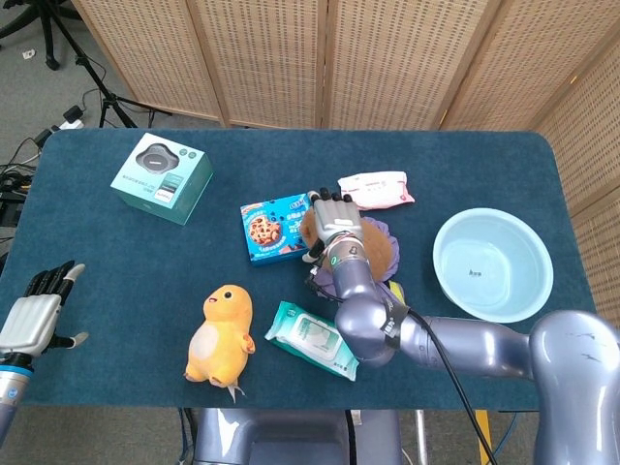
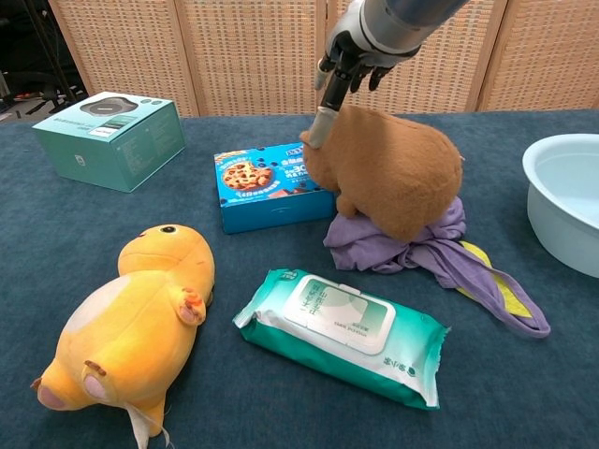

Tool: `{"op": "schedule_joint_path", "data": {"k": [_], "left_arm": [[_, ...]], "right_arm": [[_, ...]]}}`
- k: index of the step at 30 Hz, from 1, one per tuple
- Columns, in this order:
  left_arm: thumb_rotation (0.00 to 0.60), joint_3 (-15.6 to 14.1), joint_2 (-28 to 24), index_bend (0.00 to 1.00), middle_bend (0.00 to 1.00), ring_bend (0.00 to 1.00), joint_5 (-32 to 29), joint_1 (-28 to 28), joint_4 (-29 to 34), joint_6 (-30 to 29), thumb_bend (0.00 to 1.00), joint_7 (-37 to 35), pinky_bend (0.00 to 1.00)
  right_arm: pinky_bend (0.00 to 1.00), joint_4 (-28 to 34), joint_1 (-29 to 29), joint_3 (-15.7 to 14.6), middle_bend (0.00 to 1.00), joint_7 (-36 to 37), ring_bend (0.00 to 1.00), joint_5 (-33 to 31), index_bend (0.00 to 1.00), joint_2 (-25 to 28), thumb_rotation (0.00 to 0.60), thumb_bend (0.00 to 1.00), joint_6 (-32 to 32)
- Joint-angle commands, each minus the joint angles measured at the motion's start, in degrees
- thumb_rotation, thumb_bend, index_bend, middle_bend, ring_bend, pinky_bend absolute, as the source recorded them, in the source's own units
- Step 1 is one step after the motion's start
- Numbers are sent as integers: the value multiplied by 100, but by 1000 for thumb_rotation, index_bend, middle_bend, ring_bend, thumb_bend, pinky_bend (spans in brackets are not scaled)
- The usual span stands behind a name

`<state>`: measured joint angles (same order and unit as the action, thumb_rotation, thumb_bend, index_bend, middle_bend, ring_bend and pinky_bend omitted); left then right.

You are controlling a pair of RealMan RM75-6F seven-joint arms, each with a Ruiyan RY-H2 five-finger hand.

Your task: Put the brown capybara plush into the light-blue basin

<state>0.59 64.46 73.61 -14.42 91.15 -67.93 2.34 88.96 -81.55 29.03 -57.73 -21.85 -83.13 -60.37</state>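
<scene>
Chest view shows the right hand (image 2: 348,65), fingers apart and gripping nothing, one fingertip touching the capybara plush (image 2: 391,168) mid-table on a purple cloth (image 2: 440,251). Soft and light, it likely suits a grasp around its body. The basin (image 2: 567,201) waits by the right edge.

A staged robot test area, of the lab or studio kind, is indicated. A table (image 1: 116,281) covered in dark blue cloth is enclosed at the far side by woven rattan folding screens (image 1: 271,58). Beyond the far left corner, a black tripod stand (image 1: 102,92) and loose cables (image 1: 24,160) are seen on a grey floor (image 1: 44,92). Assorted toys and packaged goods are laid out on the table.
</scene>
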Motion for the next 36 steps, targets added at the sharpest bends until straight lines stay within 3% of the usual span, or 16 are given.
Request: {"op": "schedule_joint_path", "data": {"k": [1, 17, 19, 22, 24, 29, 36], "left_arm": [[600, 1, 9, 0, 0, 0, -13, -11, -6, 40, 142, 16, 0], [600, -21, 19, 0, 0, 0, -4, -31, 73, 150, 150, 132, 0], [600, -16, 8, 0, 0, 0, -4, -25, 87, 141, 154, 132, 0], [600, -12, -4, 0, 0, 0, -5, -18, 102, 139, 156, 122, 0], [600, -7, -10, 0, 0, 0, -3, -17, 106, 138, 158, 114, 0], [600, 2, -30, 0, 0, 0, -2, -8, 125, 129, 165, 108, 0], [600, 14, -42, 0, 0, 0, 0, 8, 156, 98, 172, 130, 0]], "right_arm": [[0, -151, 84, -116, 0, 8, 0, 128, 0, -62, 600, 0, 114], [19, -752, 620, -555, 1, 421, 0, 480, 12, -439, 600, 21, 768], [129, -824, 618, -633, 53, 440, 21, 648, 109, -517, 600, 82, 668], [397, -926, 634, -630, 294, 707, 238, 1067, 373, -701, 600, 187, 339], [509, -944, 652, -617, 433, 878, 385, 1344, 489, -793, 600, 242, 137], [585, -881, 686, -695, 525, 998, 477, 1811, 592, -941, 600, 260, -248], [621, -715, 758, -711, 573, 822, 526, 1856, 633, -866, 600, 260, -349]]}}
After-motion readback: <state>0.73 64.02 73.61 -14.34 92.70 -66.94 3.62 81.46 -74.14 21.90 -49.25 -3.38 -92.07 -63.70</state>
